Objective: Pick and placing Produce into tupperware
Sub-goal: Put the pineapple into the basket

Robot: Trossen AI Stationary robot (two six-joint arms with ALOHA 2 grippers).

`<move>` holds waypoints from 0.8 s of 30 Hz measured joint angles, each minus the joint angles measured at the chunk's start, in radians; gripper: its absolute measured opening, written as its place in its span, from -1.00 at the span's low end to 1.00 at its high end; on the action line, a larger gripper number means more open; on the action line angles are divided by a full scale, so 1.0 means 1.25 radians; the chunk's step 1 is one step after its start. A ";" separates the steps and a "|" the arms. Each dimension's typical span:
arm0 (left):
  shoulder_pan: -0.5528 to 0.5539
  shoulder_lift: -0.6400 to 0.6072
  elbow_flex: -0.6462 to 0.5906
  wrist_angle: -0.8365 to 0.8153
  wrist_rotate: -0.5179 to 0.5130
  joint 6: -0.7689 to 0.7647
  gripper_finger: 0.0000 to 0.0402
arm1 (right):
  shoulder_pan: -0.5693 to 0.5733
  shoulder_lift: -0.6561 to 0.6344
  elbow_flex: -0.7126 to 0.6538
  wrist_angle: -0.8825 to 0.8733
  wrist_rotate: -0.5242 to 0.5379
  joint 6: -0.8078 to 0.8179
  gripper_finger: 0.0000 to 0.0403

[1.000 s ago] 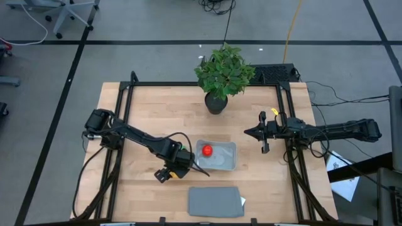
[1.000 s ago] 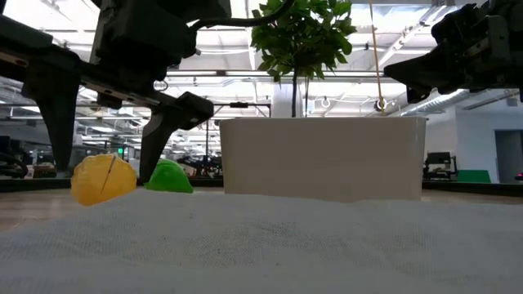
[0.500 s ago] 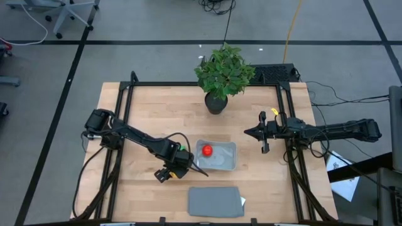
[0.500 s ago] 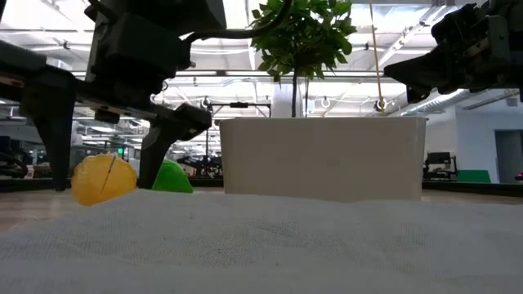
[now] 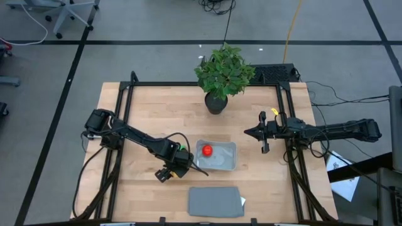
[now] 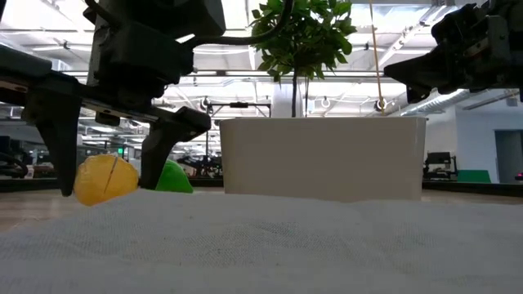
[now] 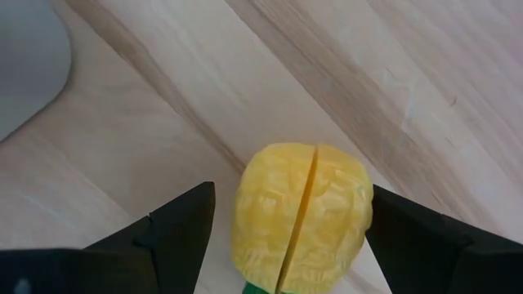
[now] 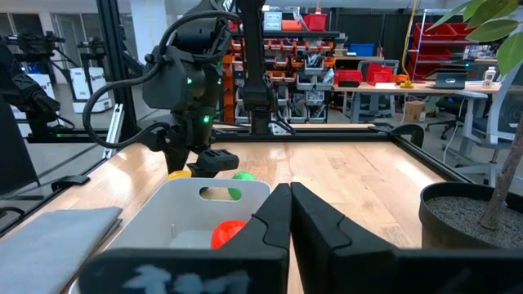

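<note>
The left gripper (image 6: 110,167) is down at the table just beside the left end of the tub (image 5: 218,156), its fingers spread apart and straddling the yellow piece (image 7: 301,214) with a gap on one side only — nothing is clamped yet; the right gripper (image 5: 263,134) waits well apart above the right side of the table, its fingers pressed together on nothing. The yellow piece lies on the bare wood (image 7: 147,155) between the two dark fingers; in the low view it sits just beside the green piece (image 6: 173,177), though whether the two touch cannot be told; the red piece (image 5: 206,150) already rests inside the tub. The yellow piece looks like a small hard plastic toy, so it is probably light, stiff and in no danger of bruising; its rounded, faintly dimpled skin could slip or roll if pinched off-centre, so the sensible hold is across its widest part, with the fingers square on the two opposite flanks. A straight seam runs down its middle, and its green tip points back toward the wrist camera; its long axis therefore seems to lie roughly along the line of the fingers, parallel to the seam — a squeeze across it would press the two halves together rather than pry at them.
</note>
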 joint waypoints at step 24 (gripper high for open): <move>0.000 -0.001 0.000 0.004 0.010 -0.004 -0.01 | 0.000 0.000 0.000 0.000 0.000 0.000 -1.00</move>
